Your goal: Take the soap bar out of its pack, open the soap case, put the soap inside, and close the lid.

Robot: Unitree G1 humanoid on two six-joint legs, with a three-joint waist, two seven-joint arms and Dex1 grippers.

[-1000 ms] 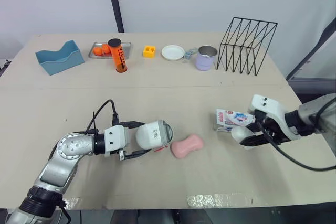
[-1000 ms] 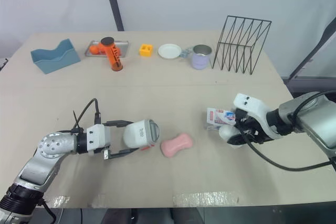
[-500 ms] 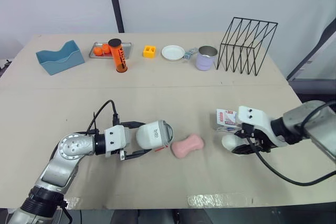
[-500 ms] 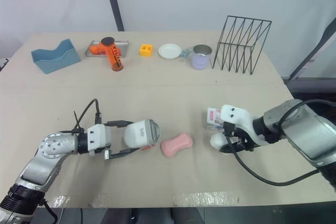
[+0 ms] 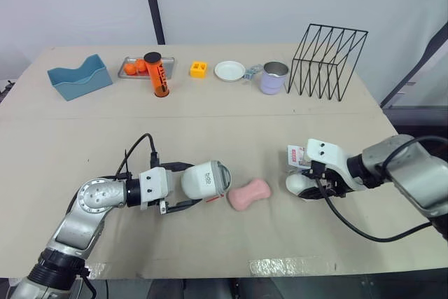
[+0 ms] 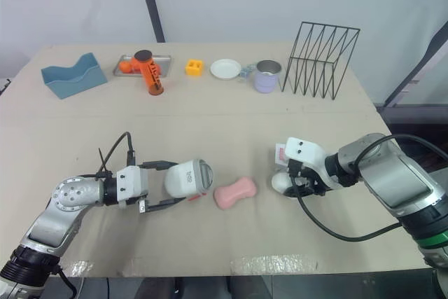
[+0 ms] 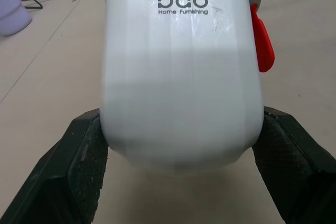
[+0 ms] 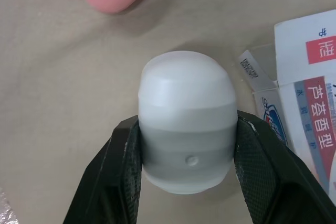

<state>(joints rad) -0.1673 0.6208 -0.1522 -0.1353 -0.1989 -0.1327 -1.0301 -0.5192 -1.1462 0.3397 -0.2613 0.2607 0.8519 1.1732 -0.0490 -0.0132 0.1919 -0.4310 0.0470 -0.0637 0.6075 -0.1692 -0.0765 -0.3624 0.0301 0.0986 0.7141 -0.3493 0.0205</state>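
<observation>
Right gripper, clamped on the lid, has slid left since a second ago, nearer the soap lying on the table. I see the pack just beside it. Left gripper stays closed around the case.

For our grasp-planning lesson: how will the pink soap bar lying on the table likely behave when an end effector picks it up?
The soap bar looks solid, so probably stiff, not floppy. Its smooth, rounded, waisted shape suggests it may slip unless gripped at the narrow middle. Lying flat, it seems unlikely to roll.
</observation>
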